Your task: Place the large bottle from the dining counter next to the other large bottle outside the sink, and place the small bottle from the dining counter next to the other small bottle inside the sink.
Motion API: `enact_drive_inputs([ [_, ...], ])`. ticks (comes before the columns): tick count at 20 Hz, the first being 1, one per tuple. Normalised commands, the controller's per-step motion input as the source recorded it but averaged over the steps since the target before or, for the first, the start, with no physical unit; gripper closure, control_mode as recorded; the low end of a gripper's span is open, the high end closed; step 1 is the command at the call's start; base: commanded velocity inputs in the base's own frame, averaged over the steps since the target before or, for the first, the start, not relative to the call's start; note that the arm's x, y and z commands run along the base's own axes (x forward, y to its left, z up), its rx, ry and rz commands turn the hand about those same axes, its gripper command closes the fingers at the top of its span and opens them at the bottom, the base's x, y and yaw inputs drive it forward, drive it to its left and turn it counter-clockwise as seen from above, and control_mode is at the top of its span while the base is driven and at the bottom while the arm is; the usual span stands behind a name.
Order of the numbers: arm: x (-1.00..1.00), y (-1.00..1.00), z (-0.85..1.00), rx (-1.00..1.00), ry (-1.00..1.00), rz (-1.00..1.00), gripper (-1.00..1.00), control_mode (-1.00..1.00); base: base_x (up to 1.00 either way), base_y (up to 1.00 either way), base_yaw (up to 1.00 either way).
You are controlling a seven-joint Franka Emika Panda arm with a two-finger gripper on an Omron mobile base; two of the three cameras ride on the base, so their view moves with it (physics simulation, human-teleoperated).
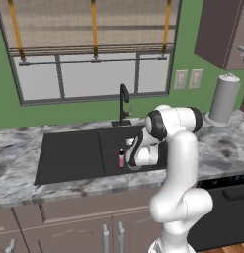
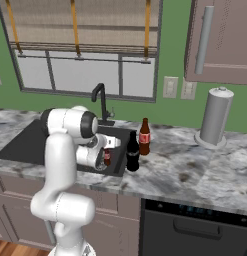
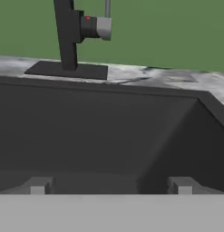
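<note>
The gripper point(image 3: 111, 186) is hanging low inside the sink point(image 1: 69, 158), its two fingertips standing wide apart with nothing between them, pointing toward the back wall and the faucet point(image 3: 68, 36) beyond it.

A small bottle point(image 1: 121, 158) with a pink body and dark cap is standing upright on the sink floor just beside the hand, on its left side in the left base view. A second small bottle point(image 2: 107, 157) seems to be tucked close against the wrist in the right base view, but I cannot tell whether that is the same one or its partner. Off to the hand's right, up on the counter outside the basin, the dark large bottle point(image 2: 132, 152) and the brown large bottle point(image 2: 144, 137) are standing near each other, so that half of the job looks done.

The danger now is the hand itself. It is sitting so close to the small bottle that a sideways swing on the way up could be knocking it over or sending it rolling. Lifting too far right could be clipping the sink wall, or brushing the dark bottle near the rim.

The brown bottle is wearing a red label; any writing on it is too small to read.
</note>
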Motion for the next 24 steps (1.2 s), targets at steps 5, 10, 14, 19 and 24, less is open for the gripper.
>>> enact_drive_inputs([
  [5,-0.21,0.0,0.5,0.0,-0.07,0.0,-1.0,-1.0,0.0,0.0,0.0],
  [10,-0.48,0.0,0.4,0.0,-0.04,0.01,-1.0,-1.0,0.0,0.0,0.0],
  [14,-0.7,0.0,0.39,0.0,-0.04,0.05,-1.0,-1.0,0.0,0.0,0.0],
  [19,-0.65,0.0,0.69,-0.01,-0.07,0.05,-1.0,-1.0,0.0,0.0,0.0],
  [24,-0.53,0.0,0.62,-0.02,-0.02,0.04,-1.0,-1.0,0.0,0.0,0.0],
])
